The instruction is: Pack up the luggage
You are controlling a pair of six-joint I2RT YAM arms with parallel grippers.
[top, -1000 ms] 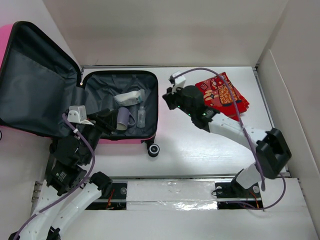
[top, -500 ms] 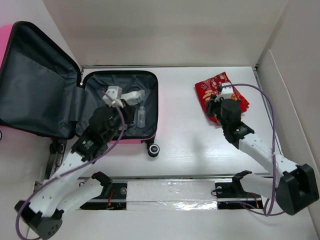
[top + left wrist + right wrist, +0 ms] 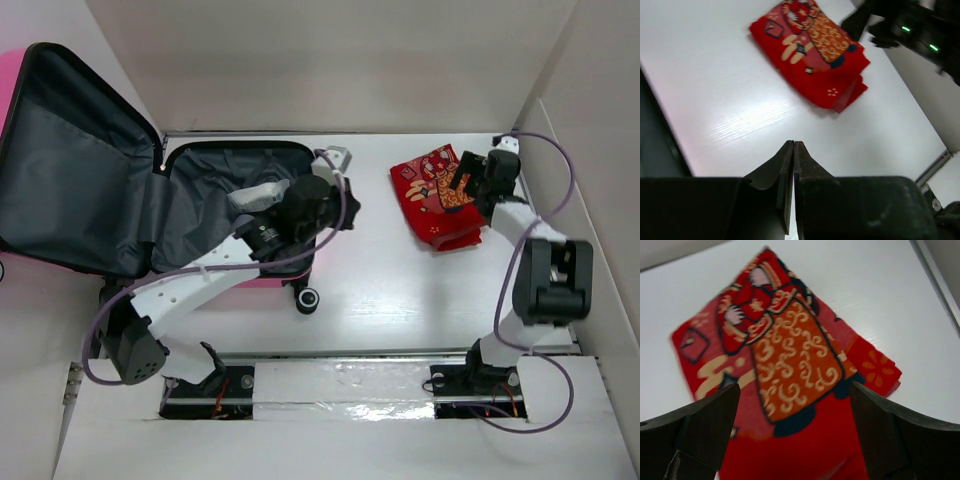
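Note:
The luggage (image 3: 110, 170) lies open at the left, pink shell outside, dark grey lining, lid flung back to the left. A folded red printed cloth (image 3: 440, 200) lies on the white table to the right of it. My left gripper (image 3: 348, 212) reaches over the luggage's right rim, shut and empty; in the left wrist view its fingertips (image 3: 794, 145) meet above bare table, short of the cloth (image 3: 810, 50). My right gripper (image 3: 463, 183) hangs open over the cloth's far right side. The cloth (image 3: 790, 355) shows between its wide-apart fingers (image 3: 710, 420); contact cannot be told.
A white tube (image 3: 258, 195) lies in the luggage's base, partly behind my left arm. A black wheel (image 3: 307, 298) sticks out at the case's near right corner. White walls close in the table at the back and right (image 3: 560, 150).
My left arm swung from inside the luggage to its right rim, jaws now shut. My right gripper moved to the cloth's far right side and opened wide.

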